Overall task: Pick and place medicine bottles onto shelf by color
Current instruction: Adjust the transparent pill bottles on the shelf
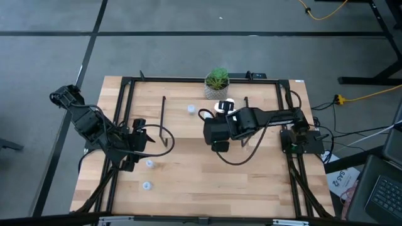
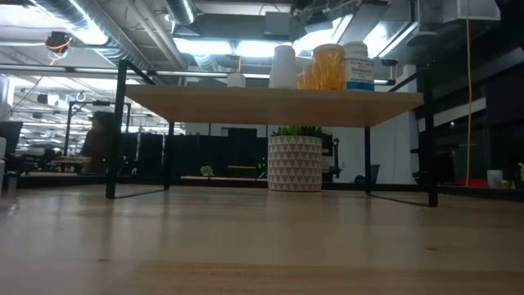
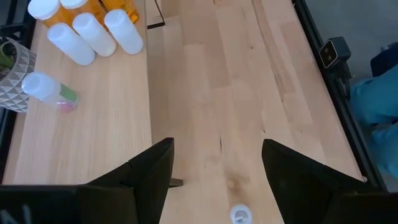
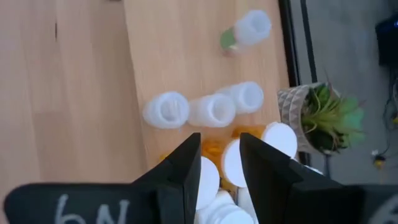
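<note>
Above shelf edge: right tool over bottles

This was an open-plan office or lab floor turned into a robot test space: the ceiling showed bare ducts and pipes with strip lights, and rows of dark desks and monitors stretched behind the wooden table, where a person sat at a far desk. The floor was grey carpet tile crossed by yellow cable, with a laptop lying beside the table. Two dark robot arms stood bolted to a black metal frame around the tabletop.
</note>
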You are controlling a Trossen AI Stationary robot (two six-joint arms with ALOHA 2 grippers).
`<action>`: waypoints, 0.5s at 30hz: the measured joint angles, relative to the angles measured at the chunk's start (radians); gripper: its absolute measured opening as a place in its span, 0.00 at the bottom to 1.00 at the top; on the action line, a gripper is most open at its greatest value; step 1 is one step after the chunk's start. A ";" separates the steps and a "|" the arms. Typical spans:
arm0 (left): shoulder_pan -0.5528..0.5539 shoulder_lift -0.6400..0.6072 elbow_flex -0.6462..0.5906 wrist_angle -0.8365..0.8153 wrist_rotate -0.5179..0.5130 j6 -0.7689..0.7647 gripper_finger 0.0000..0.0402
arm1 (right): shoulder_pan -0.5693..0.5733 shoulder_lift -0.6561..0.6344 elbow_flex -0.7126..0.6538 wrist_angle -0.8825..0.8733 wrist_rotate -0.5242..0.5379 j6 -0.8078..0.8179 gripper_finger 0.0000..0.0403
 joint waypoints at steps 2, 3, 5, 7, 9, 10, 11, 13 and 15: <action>0.000 0.000 0.000 0.000 -0.001 -0.001 0.59 | -0.009 -0.002 -0.002 0.000 -0.006 -0.030 0.28; 0.000 0.000 0.000 0.000 -0.001 -0.005 0.59 | -0.018 -0.007 -0.002 0.001 -0.016 -0.043 0.28; 0.000 0.000 0.000 0.000 -0.001 -0.019 0.59 | -0.037 -0.031 -0.002 0.001 -0.034 -0.061 0.28; 0.000 0.000 0.000 0.000 -0.001 -0.024 0.59 | -0.057 -0.060 -0.002 0.000 -0.040 -0.062 0.28; 0.000 0.000 0.000 0.000 -0.001 -0.025 0.59 | -0.078 -0.083 -0.002 0.000 -0.044 -0.064 0.28; 0.000 0.000 0.000 0.000 -0.001 -0.025 0.59 | -0.088 -0.094 -0.002 0.001 -0.048 -0.064 0.28; 0.000 0.000 0.000 0.000 -0.001 -0.026 0.59 | -0.097 -0.104 -0.002 0.001 -0.055 -0.063 0.28; 0.000 0.000 0.000 0.000 -0.001 -0.026 0.59 | -0.112 -0.115 -0.001 0.000 -0.097 -0.071 0.28; 0.000 0.000 0.000 0.000 -0.001 -0.027 0.59 | -0.125 -0.118 -0.001 0.000 -0.156 -0.106 0.28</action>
